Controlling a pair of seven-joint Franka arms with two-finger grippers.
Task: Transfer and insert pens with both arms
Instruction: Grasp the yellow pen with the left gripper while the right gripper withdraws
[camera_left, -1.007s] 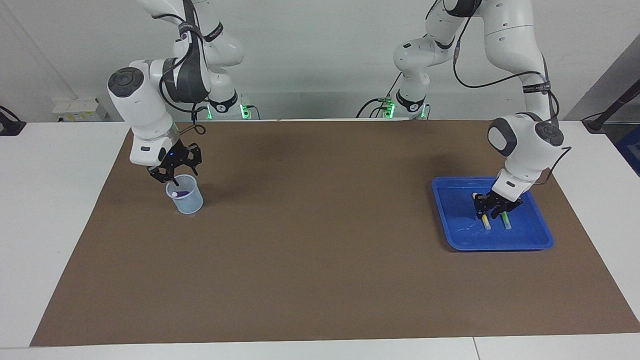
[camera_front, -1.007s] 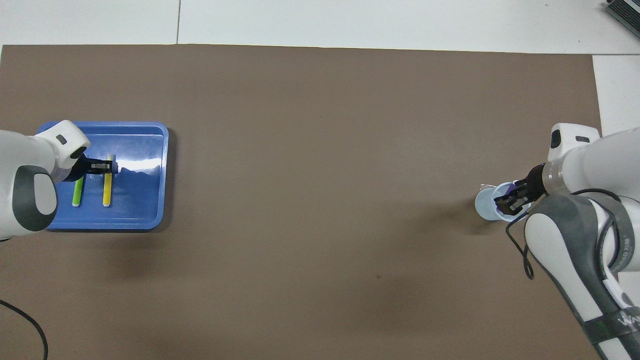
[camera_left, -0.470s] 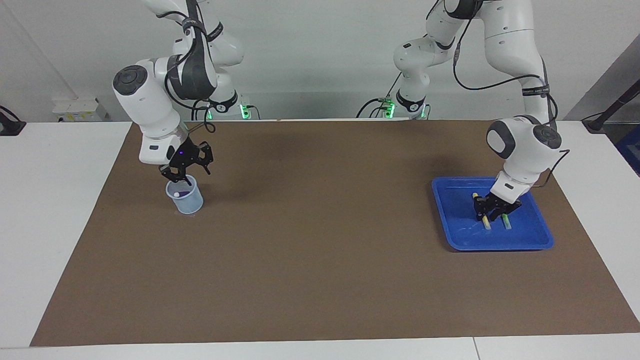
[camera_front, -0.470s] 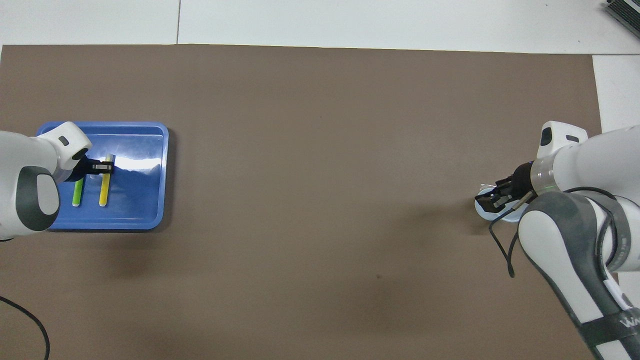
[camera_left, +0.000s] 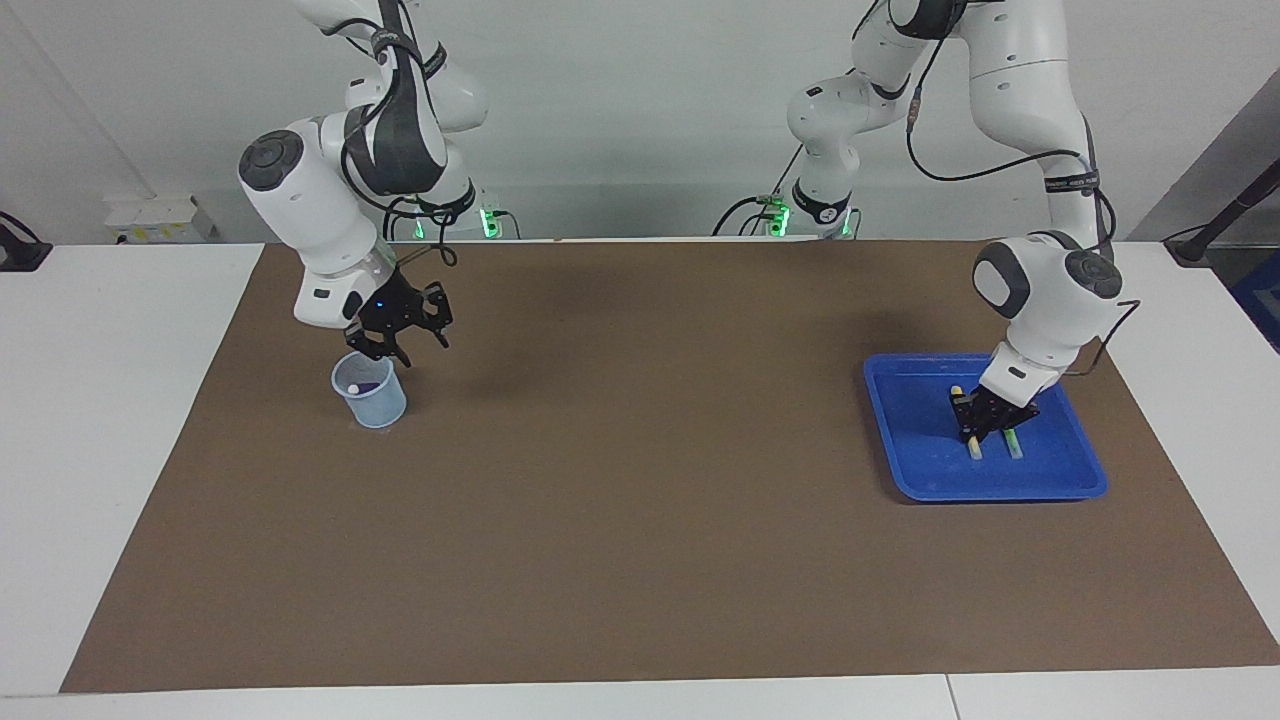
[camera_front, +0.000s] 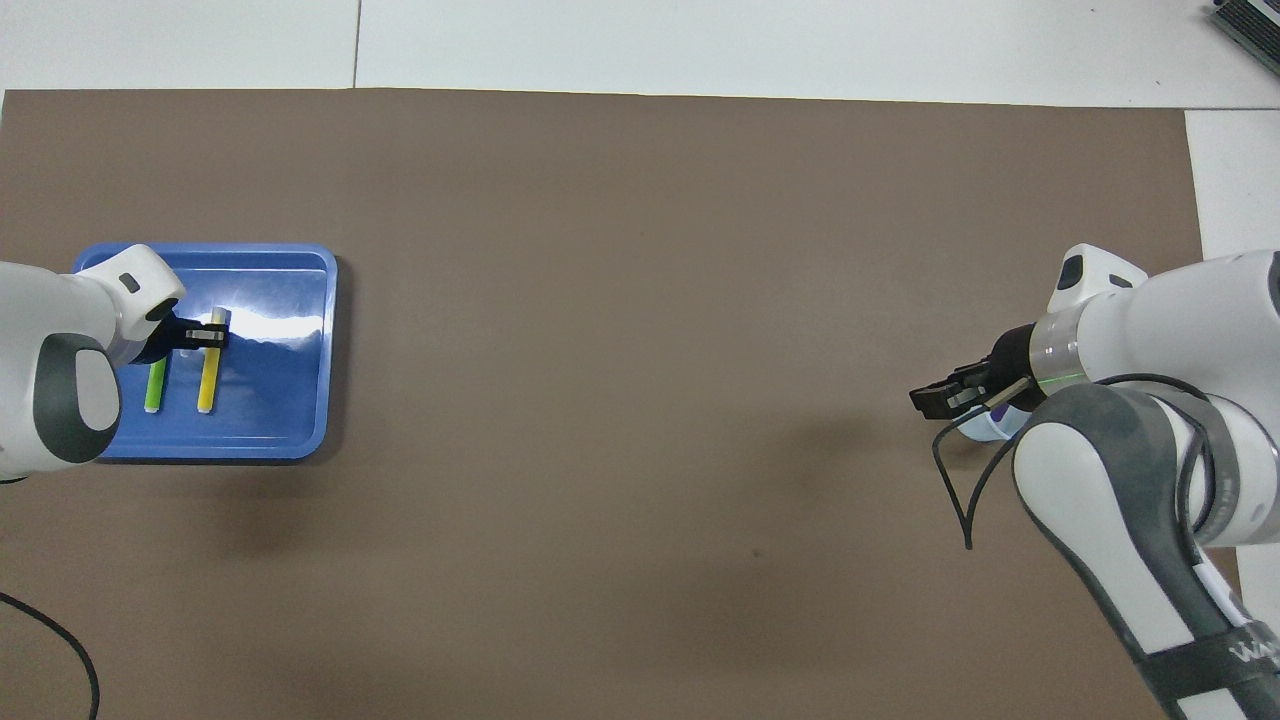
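Two slim plastic pens, yellow (camera_left: 968, 437) and green (camera_left: 1014, 442), lie in the blue tray (camera_left: 1060, 480), likely light, stiff and slippery, best pinched mid-barrel as the left claw (camera_left: 974, 432) clamps the yellow one; right claw (camera_left: 392, 347) parted over the cup (camera_left: 372, 394).

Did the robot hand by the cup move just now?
Yes. The right gripper has risen off the cup, where the purple pen sits, and drifted toward the table's middle.
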